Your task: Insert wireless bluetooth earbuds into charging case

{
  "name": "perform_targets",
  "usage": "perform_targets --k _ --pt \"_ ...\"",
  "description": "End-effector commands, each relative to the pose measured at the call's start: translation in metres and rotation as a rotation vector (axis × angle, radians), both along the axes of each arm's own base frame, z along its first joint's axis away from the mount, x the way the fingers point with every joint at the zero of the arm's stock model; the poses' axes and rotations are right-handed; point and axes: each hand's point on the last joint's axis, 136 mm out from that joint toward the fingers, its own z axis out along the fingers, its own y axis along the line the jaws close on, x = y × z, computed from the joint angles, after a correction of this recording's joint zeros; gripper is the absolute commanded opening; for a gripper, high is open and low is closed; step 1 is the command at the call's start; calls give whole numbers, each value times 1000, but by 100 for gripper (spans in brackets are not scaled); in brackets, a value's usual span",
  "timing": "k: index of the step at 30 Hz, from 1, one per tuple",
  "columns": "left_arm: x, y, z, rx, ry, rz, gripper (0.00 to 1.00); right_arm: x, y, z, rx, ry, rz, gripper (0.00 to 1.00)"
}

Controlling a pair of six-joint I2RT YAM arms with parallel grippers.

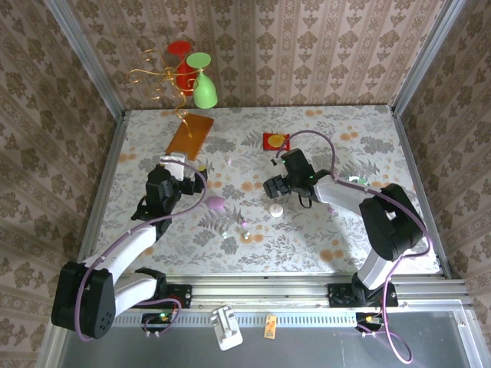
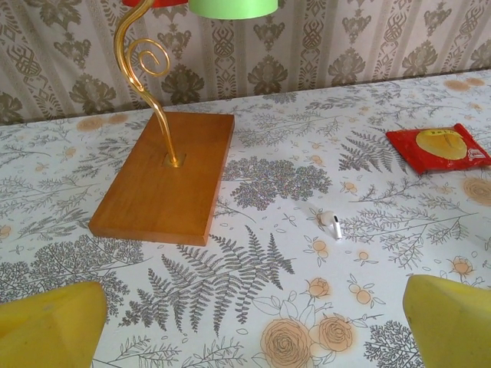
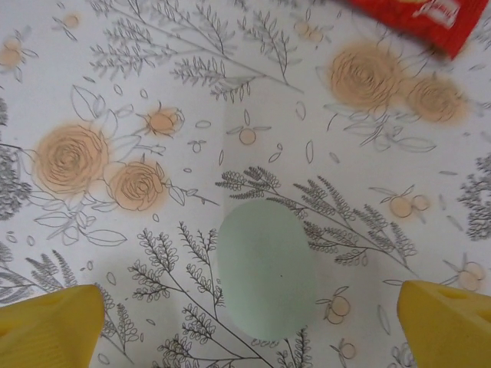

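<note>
your right gripper point(image 3: 249, 326) hung spread wide above the pale green case point(image 3: 265, 264) — your left gripper point(image 2: 249, 330) gaped too, an earbud point(image 2: 331, 223) lying ahead.

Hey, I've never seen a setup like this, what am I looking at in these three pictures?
Two robot arms are bolted at a flowery table. One picture looks down on both; the other two come from a camera on each wrist, so the yellow shapes are that arm's own fingers. The left gripper faces a tiny white earbud, a wooden stand and a red packet. The right gripper points at a pale green case. Both are open, holding nothing.
</note>
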Motion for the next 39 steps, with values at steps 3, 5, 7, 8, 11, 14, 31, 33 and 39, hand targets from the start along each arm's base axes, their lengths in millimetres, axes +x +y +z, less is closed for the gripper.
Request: perform_targets --k 3,5,7,8,11,14,31,33,39 --pt "0 -4 2 -21 22 -8 100 4 -4 -17 -47 79 -42 91" --pt "1 -4 2 -18 22 -8 100 4 -3 -23 -53 99 -45 87" --pt "2 -4 2 -17 22 -9 100 5 -3 -28 -59 119 -46 82" --pt "2 -4 1 -16 25 -10 100 5 -3 -30 -65 123 -47 80" --pt "3 -5 0 -13 26 -12 100 7 -6 -35 -87 132 -57 72" --pt "4 -5 -3 -12 33 -12 100 6 -8 -40 -109 140 -59 67" --pt "9 -12 -2 -31 40 -32 100 -1 -5 -26 -73 136 -35 36" --pt "8 -17 1 -32 46 -62 100 -3 -3 -11 -50 115 -16 35" --pt "-9 -74 20 -71 43 -379 100 -20 20 42 83 45 162 32"
